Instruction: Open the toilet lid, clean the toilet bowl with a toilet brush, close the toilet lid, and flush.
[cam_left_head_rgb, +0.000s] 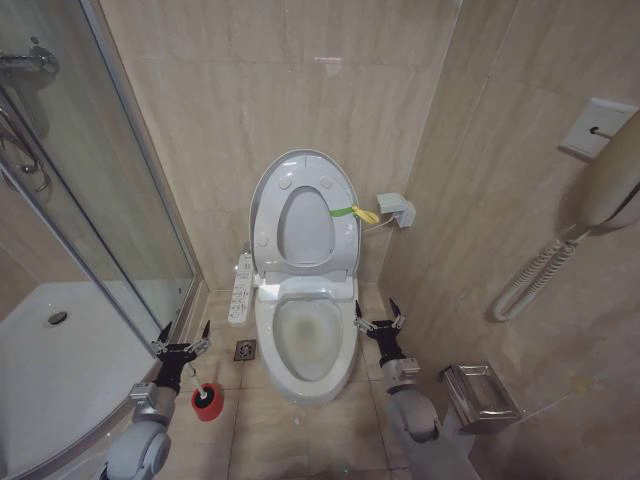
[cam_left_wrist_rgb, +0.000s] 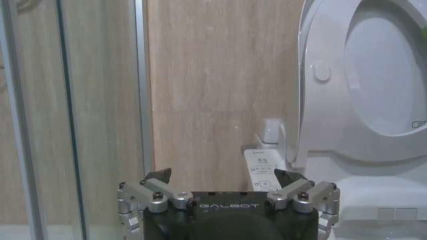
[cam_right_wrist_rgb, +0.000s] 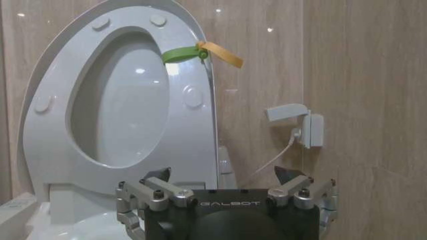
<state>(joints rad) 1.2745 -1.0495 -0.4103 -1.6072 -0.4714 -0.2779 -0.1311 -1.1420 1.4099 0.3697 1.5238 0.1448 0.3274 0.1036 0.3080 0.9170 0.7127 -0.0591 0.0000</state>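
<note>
The toilet lid (cam_left_head_rgb: 305, 225) stands upright against the back wall, and the seat ring (cam_left_head_rgb: 267, 215) is raised in front of it. A green-yellow strap (cam_left_head_rgb: 352, 212) hangs at its edge. Below lies the open toilet bowl (cam_left_head_rgb: 306, 345). The toilet brush sits in its red holder (cam_left_head_rgb: 208, 401) on the floor to the bowl's left. My left gripper (cam_left_head_rgb: 181, 340) hovers open just above and beside the holder. Close to the bowl's right rim, my right gripper (cam_left_head_rgb: 379, 318) is open and empty. The right wrist view has that gripper (cam_right_wrist_rgb: 223, 176) facing the raised lid (cam_right_wrist_rgb: 123, 105) and the strap (cam_right_wrist_rgb: 200, 51).
A long white button panel (cam_left_head_rgb: 241, 288) runs along the bowl's left side. The glass shower door and white tray (cam_left_head_rgb: 60, 370) stand at left, with a floor drain (cam_left_head_rgb: 245, 350) nearby. A steel paper holder (cam_left_head_rgb: 480, 395), a wall phone (cam_left_head_rgb: 610, 185) and a socket (cam_left_head_rgb: 397, 209) are at right.
</note>
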